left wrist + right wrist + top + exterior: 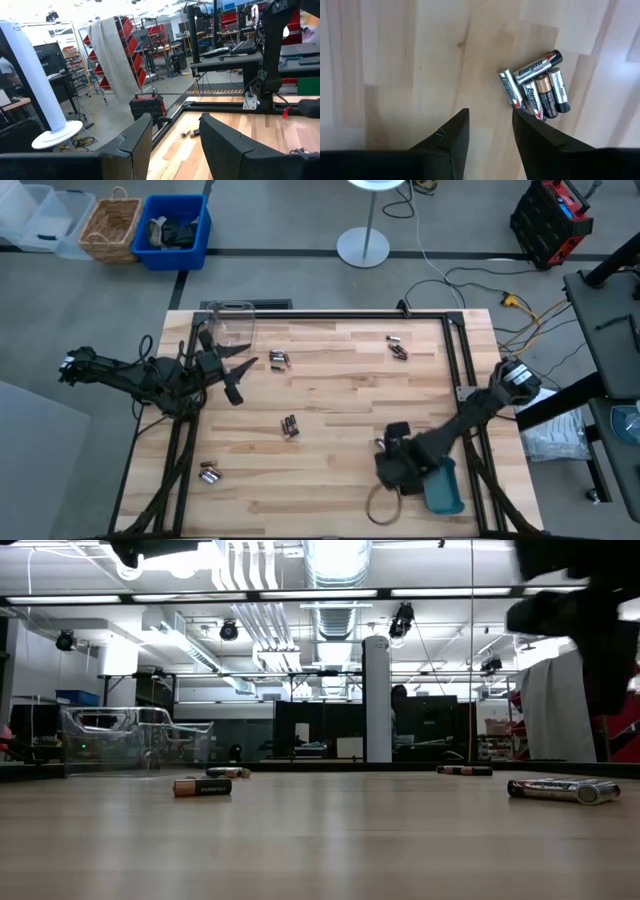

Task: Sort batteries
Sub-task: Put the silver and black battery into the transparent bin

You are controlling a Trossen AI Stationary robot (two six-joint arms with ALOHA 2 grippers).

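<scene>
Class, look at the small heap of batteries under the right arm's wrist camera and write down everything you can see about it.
The heap of batteries holds about five small cylindrical cells lying flat on the light wooden table, pressed together at mixed angles. Most are silver with dark ends, some printed Energizer; one has a coppery and black body. The right gripper hovers over bare wood beside them with fingers open, touching none.

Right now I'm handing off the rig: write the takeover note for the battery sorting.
Left tool: open, empty, beside the clear box.
Right tool: open, empty, over a battery cluster, near the teal tray.
Loose on the table: back group, middle group, front-left group, box-side group.
Done: nothing visibly sorted. Left: every group.
</scene>
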